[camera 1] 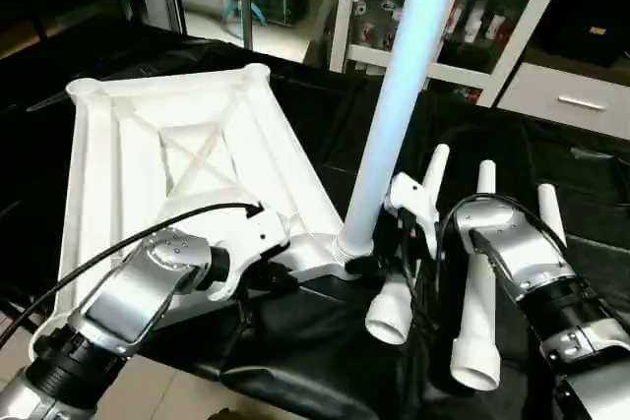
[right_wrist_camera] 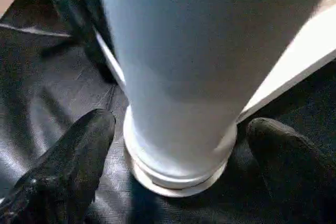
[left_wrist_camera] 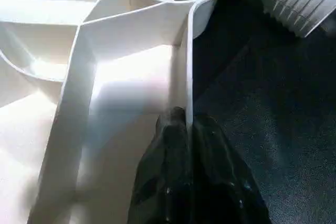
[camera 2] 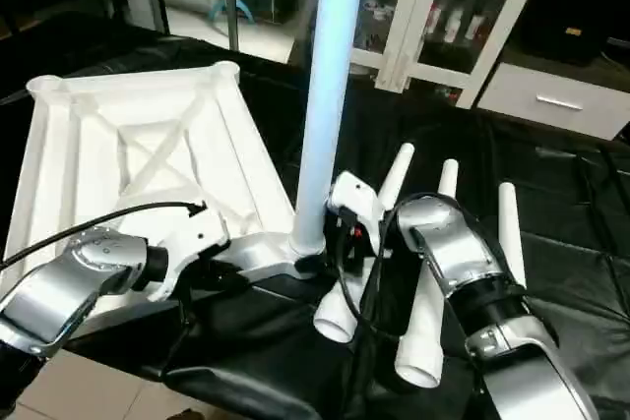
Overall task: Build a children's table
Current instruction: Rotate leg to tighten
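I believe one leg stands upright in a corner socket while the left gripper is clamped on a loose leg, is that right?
Not quite: the left gripper is clamped on the top's rim, as the left wrist view shows. One leg does stand upright in a corner socket.

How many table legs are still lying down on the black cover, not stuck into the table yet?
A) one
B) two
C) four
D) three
D: three white legs lie side by side on the black cover by the right arm, while one leg stands upright in a corner socket of the upside-down table top.
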Controlling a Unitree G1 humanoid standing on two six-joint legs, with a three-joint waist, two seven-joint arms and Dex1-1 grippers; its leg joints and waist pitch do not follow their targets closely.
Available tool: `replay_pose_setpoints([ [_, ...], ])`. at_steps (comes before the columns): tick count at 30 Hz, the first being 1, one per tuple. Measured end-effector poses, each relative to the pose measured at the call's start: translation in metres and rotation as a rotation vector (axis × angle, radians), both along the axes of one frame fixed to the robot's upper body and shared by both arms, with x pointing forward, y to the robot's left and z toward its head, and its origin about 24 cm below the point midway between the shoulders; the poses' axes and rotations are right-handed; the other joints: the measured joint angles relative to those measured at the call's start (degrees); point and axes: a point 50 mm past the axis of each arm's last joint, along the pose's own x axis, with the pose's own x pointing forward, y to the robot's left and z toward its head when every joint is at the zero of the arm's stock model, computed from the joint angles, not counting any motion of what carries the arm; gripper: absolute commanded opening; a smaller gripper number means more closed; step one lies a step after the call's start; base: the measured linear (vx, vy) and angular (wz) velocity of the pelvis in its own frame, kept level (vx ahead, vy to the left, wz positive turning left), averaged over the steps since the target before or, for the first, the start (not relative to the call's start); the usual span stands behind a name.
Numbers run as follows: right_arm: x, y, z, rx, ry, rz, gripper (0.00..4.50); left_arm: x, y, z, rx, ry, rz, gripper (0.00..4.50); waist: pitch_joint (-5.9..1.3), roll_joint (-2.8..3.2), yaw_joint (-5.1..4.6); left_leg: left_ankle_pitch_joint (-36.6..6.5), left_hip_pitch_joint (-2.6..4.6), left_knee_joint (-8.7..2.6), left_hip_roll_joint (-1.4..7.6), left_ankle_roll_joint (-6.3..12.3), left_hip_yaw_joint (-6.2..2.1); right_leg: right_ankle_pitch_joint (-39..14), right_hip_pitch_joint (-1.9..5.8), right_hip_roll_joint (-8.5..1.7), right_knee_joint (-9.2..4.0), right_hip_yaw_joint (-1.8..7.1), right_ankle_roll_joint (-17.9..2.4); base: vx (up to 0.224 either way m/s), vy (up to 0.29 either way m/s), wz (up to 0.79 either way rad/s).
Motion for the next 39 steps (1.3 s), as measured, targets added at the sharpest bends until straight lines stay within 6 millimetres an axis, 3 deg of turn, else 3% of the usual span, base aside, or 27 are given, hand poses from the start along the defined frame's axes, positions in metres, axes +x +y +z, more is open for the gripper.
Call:
replay_pose_setpoints([
  [6,0.001,0.003,-0.001,0.003,-0.009,-0.018,4.42,0.000,0.001,0.000,0.005,0.001,-0.001,0.00,0.00,0.00,-0.24,0.01,-0.02,0.00,0.00,-0.01,0.00,0.00,0.00,0.00,0.02,0.00,0.00,0.000,0.000,0.00],
  [25,0.000,0.004,-0.002,0.012,0.008,-0.006,2.81,0.000,0.002,0.000,0.006,0.005,0.003,0.00,-0.02,-0.03,-0.44,0.01,-0.02,0.01,0.00,-0.01,0.00,0.00,0.00,0.00,0.04,0.00,0.00,0.000,0.000,0.00],
  [35,0.000,0.009,-0.005,0.025,0.005,-0.025,2.70,0.000,0.003,0.000,0.008,0.006,0.012,0.00,-0.09,-0.15,-0.89,0.02,0.01,0.00,0.00,-0.02,0.00,0.01,0.03,0.01,0.07,0.00,-0.02,0.000,0.000,0.00],
  [39,0.005,0.016,-0.010,0.061,-0.009,-0.128,2.69,0.006,0.002,-0.002,-0.005,-0.013,0.078,0.00,-0.13,-0.26,-1.33,0.04,0.09,0.02,0.00,-0.06,-0.01,0.00,0.10,0.01,0.06,0.00,0.02,0.000,0.000,0.00],
])
